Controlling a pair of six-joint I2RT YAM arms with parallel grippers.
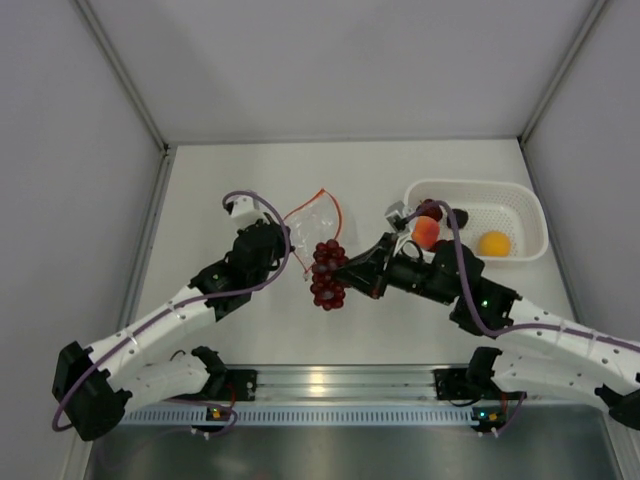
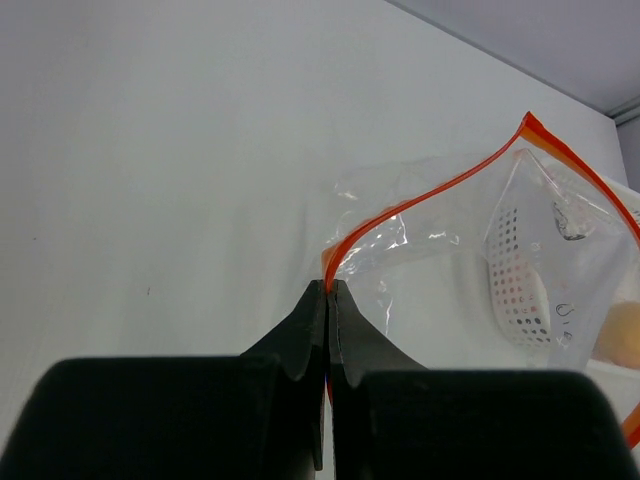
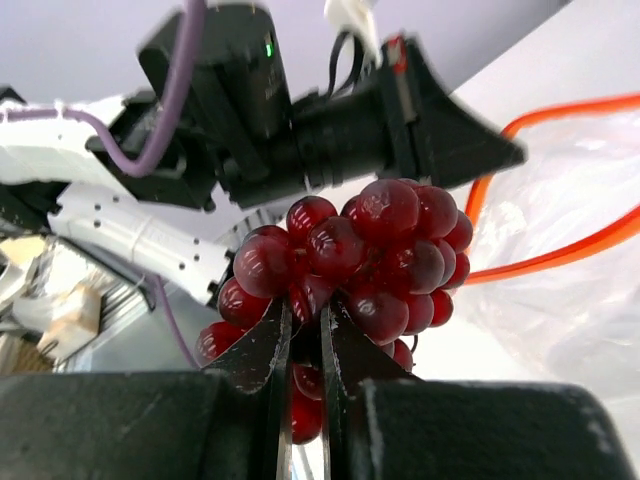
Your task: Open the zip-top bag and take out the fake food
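Find left arm (image 1: 170,320) stretched from near left diagonally up toward the middle, elbow low, forearm angled right. Find left gripper (image 2: 328,285) pinched tight, fingers pressed flat together on the red strip of the bag (image 2: 440,230). Find right arm (image 1: 560,340) reaching leftward from near right, forearm low and almost level. Find right gripper (image 3: 300,312) nearly closed, only a narrow slit between its fingers, nipping the grapes (image 3: 370,250) at the bunch's right side. Grippers facing each other, near, not touching.
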